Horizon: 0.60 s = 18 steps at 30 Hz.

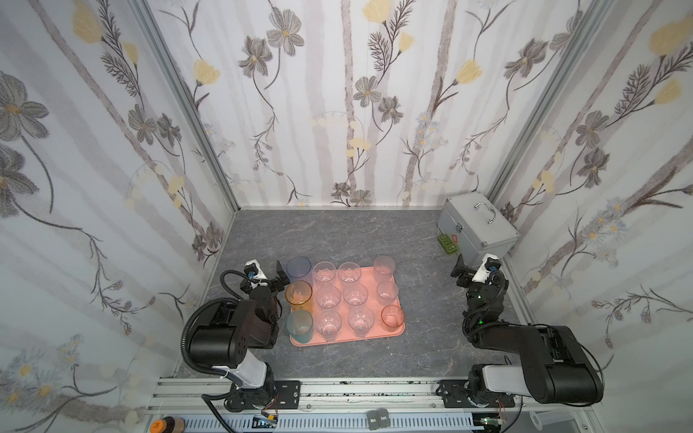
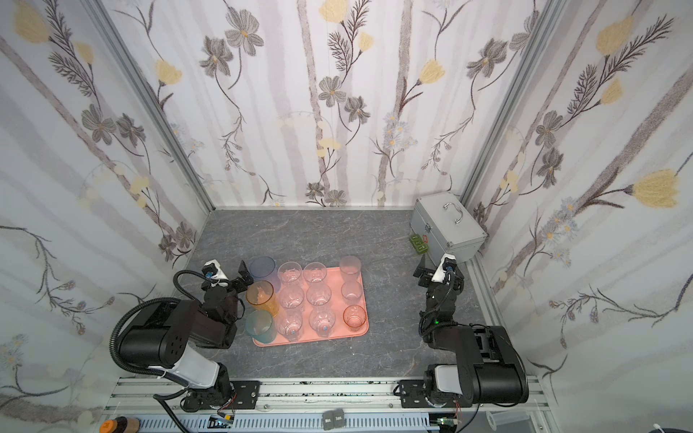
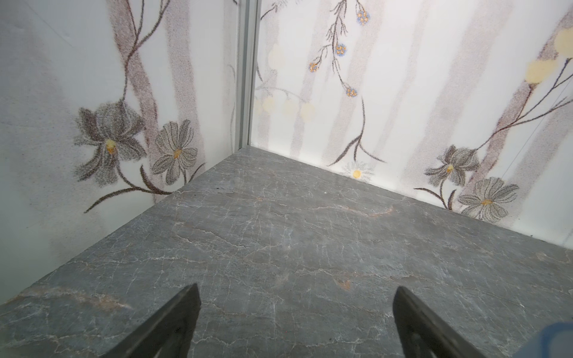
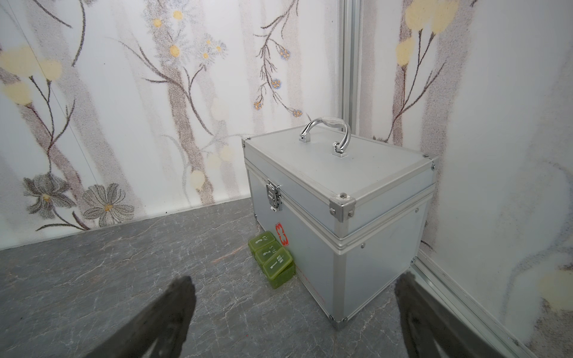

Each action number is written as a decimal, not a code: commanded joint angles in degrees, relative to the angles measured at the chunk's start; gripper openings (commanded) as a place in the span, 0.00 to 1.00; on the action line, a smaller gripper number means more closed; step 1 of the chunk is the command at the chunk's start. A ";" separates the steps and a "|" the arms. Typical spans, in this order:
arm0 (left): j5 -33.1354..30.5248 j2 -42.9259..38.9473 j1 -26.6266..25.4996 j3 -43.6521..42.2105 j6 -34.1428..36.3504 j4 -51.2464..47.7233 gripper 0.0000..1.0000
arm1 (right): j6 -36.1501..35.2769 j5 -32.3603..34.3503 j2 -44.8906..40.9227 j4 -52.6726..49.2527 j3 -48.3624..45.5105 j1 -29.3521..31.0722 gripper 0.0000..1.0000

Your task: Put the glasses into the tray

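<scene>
From the flat salmon-pink plastic tray (image 1: 348,339), I have bare grey marbled tabletop (image 1: 337,236) at 12 o'clock right up to the back wall, plus a wide lane at 3 and a narrow strip at 6 o'clock. The twelve see-through tumblers (image 1: 355,294) stand packed, with only narrow gaps between rims. At 2 o'clock a boxy silver metal case (image 1: 478,225), with a small green plastic pillbox (image 1: 447,243) at its foot, blocks the corner. At 9 o'clock my left gripper (image 1: 268,279) crowds the tall tinted ones; tight there.
</scene>
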 commanded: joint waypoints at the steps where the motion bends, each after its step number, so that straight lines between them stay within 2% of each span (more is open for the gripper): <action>1: 1.73 0.13 0.02 0.61 1.02 1.95 1.00 | -0.94 0.19 0.09 2.73 0.09 0.04 1.00; 18: 8.76 0.29 -0.15 1.62 4.06 0.44 1.00 | -1.15 0.65 0.18 2.20 0.45 0.39 1.00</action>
